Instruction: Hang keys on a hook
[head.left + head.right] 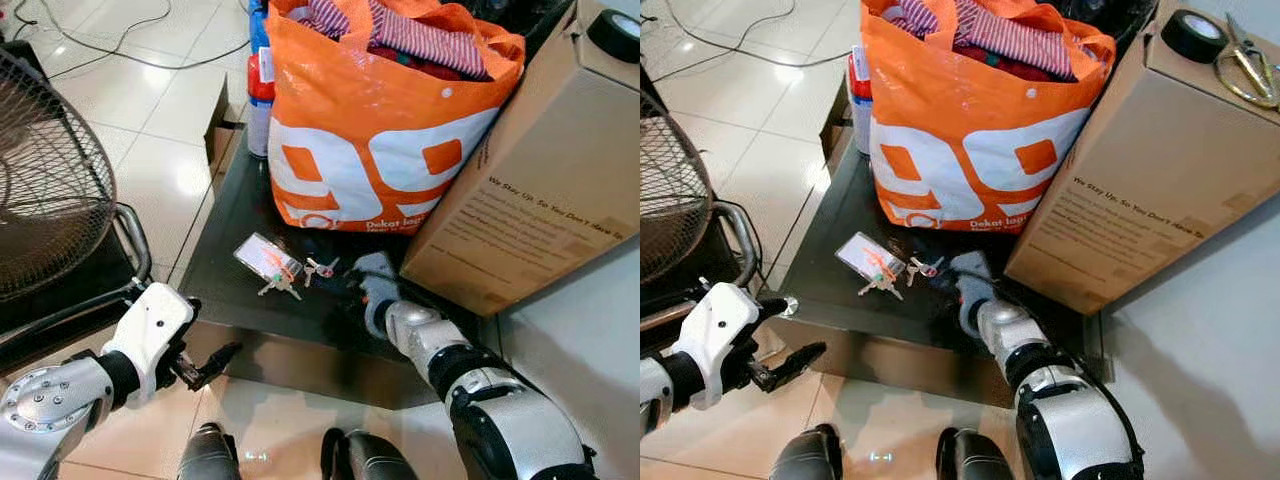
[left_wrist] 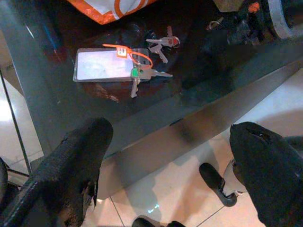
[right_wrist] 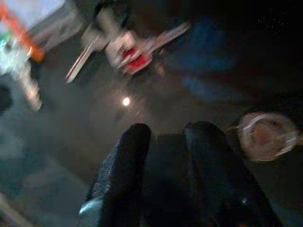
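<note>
Nearest, the left gripper (image 1: 215, 362) hung at lower left over pale glossy tiles, its two black fingers spread wide and empty. Mid-frame, the right gripper (image 1: 962, 282) moved over the dark glass tabletop (image 1: 240, 215), fingers pressed together, gripping nothing visible. Just left lay two key bunches (image 1: 322, 267), beside one clear card holder (image 1: 262, 255). Beyond stood one orange plastic bag (image 1: 370, 140) and one cardboard box (image 1: 545, 170).

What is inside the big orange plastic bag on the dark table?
The orange plastic bag holds striped red and white cloth bulging at its open top. Whatever lies deeper is covered by the bag's walls.
</note>
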Available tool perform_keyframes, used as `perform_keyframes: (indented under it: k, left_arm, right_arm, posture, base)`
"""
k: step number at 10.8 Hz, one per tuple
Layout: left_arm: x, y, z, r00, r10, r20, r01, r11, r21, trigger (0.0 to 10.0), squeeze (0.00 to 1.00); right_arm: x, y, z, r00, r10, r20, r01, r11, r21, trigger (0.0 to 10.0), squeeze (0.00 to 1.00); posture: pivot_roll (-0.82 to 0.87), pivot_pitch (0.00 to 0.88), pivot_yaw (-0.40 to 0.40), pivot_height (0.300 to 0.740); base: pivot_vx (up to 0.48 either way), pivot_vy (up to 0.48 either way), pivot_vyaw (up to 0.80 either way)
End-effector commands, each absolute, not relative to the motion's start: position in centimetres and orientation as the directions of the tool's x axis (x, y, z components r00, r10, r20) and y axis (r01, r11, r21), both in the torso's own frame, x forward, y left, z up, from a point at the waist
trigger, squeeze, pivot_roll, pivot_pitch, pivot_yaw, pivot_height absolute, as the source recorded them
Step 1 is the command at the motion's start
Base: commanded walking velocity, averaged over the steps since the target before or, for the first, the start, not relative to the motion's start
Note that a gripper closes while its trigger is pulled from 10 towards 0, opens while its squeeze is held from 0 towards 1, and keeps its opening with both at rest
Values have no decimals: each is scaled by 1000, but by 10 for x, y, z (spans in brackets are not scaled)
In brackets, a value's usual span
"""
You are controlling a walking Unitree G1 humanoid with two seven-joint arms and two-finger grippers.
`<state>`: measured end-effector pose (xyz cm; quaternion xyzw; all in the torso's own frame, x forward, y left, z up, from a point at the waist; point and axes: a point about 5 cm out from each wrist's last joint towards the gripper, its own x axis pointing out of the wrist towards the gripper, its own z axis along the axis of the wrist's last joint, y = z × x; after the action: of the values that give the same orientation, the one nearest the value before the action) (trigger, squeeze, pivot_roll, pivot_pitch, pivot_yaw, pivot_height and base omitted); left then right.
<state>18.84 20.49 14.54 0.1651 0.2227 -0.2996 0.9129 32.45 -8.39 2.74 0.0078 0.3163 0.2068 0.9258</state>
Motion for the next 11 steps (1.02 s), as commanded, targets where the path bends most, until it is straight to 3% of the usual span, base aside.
perform_keyframes:
  k: [1, 4, 5, 8, 9, 10, 11]
  left_arm:
    - [187, 199, 145, 705, -501, -502, 644, 748, 157, 10000, 82]
    - [188, 199, 145, 704, -504, -501, 647, 745, 161, 10000, 82]
    - [189, 198, 145, 704, -503, -501, 648, 744, 164, 10000, 82]
    - [189, 197, 145, 705, -503, -501, 648, 744, 165, 10000, 75]
    - [189, 197, 145, 705, -502, -501, 647, 744, 166, 10000, 82]
    - [189, 197, 145, 706, -499, -503, 647, 744, 169, 10000, 78]
    - [189, 198, 145, 706, -498, -505, 647, 743, 171, 10000, 78]
  right_arm:
    - [324, -92, 25, 739, 349, -577, -327, 934, 146, 10000, 1000]
    - [337, -97, 40, 840, 240, -487, -193, 970, 144, 10000, 1000]
    - [337, -106, 37, 842, 135, -523, -132, 990, 43, 10000, 1000]
    - [333, -108, 31, 828, 109, -550, -162, 986, -49, 10000, 1000]
    - [331, -109, 28, 824, 93, -559, -167, 982, -84, 10000, 937]
    - [328, -111, 24, 819, 70, -570, -181, 973, -140, 10000, 0]
    - [324, -111, 20, 812, 71, -579, -209, 962, -174, 10000, 0]
  posture:
    - [100, 217, -178, 740]
    - [103, 214, -173, 740]
    - [104, 217, -172, 740]
    - [101, 216, -175, 740]
    - [102, 217, -176, 740]
    - [103, 220, -177, 740]
    - [104, 220, -178, 740]
  base:
    - [0, 0, 0]
    - [0, 0, 0]
    - [0, 0, 0]
    - [0, 0, 0]
    - [0, 0, 0]
    - [0, 0, 0]
    - [0, 0, 0]
